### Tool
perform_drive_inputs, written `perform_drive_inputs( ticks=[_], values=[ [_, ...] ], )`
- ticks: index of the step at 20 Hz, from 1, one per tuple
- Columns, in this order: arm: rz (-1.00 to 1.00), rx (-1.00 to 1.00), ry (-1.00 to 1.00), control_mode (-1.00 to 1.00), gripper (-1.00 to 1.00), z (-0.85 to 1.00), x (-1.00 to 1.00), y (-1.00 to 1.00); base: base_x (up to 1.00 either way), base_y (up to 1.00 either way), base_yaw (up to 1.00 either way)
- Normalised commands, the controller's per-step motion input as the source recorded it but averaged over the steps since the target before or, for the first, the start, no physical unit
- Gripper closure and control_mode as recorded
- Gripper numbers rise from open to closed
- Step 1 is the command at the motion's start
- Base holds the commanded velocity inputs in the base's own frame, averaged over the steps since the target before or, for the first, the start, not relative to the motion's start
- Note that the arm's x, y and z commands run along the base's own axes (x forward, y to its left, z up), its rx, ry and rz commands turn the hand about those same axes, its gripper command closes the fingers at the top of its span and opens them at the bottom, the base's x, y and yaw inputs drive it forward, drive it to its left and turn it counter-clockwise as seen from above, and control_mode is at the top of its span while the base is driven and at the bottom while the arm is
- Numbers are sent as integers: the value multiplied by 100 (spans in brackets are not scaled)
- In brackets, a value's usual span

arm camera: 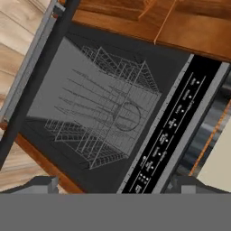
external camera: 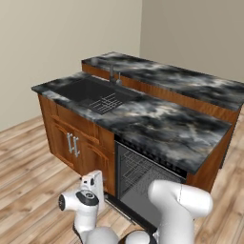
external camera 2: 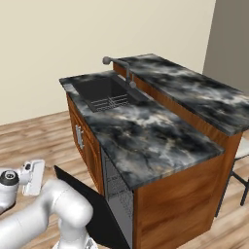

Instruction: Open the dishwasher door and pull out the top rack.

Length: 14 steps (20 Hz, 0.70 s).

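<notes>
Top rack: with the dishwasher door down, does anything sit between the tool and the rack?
Nothing visible does. The dishwasher door hangs open, and the hand view looks straight into the cavity at the top rack, not yet pulled out. The tool stands open in front of it, touching nothing.

Dishwasher door (external camera 2: 92,214): lower part hidden behind the arm in the right base view; in the hand view it's cut off by the left edge. Top rack (arm camera: 101,110): wires overlap w/ the lower rack's (prob. still inside), can't separate them. Control panel markings (arm camera: 169,135) too small to read.
</notes>
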Motion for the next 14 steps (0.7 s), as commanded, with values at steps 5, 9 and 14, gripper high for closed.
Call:
perform_drive_inputs(
  ticks=[5,9,14],
  values=[
    [-12,0,7,-100,-100,0,16,-40,0,0,0],
    [-8,-2,0,-100,-100,0,17,-37,0,0,0],
    [-7,-5,0,-100,-100,0,16,-36,0,0,0]
  ],
)
